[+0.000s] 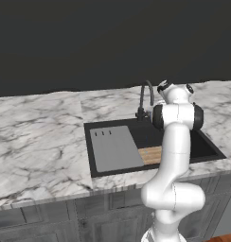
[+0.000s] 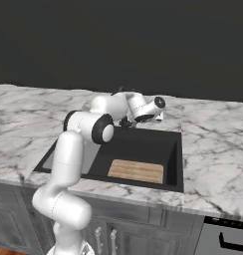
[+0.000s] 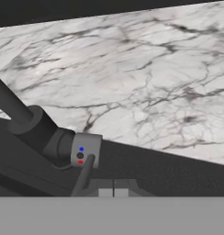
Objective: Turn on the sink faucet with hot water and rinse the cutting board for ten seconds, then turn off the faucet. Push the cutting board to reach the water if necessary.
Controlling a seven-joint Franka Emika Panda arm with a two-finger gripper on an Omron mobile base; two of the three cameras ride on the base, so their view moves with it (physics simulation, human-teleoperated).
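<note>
The gripper (image 3: pixel 113 193) was closed and empty, just beside the faucet (image 3: pixel 38 131) lever (image 3: pixel 83 176). The lever was best nudged sideways toward hot. The board (image 2: pixel 136 171) lay in the sink (image 2: pixel 176 154) below.

Worktop (image 1: pixel 37 142): white-grey marble with dark veining. Sink (image 2: pixel 174 159) just below the tool (image 3: pixel 113 193): black basin, dark rim. Cutting board (image 2: pixel 136 171) in the basin, nearer the base than the tool: light tan wood, lengthwise plank stripes. Grey panel (image 1: pixel 115 149) beside the board: plain flat grey, three small dark slots at one end. Faucet (image 1: pixel 146 97) next to the tool: dark metal; its base collar (image 3: pixel 85 150) right by the tool was lighter grey with one blue dot, one red dot. Tool fingertips were dark grey. Arm (image 1: pixel 174 156): white with dark joints. Wall (image 1: pixel 89 38) beyond the tool: near black. Cabinet fronts (image 1: pixel 51 217) below: grey.
</note>
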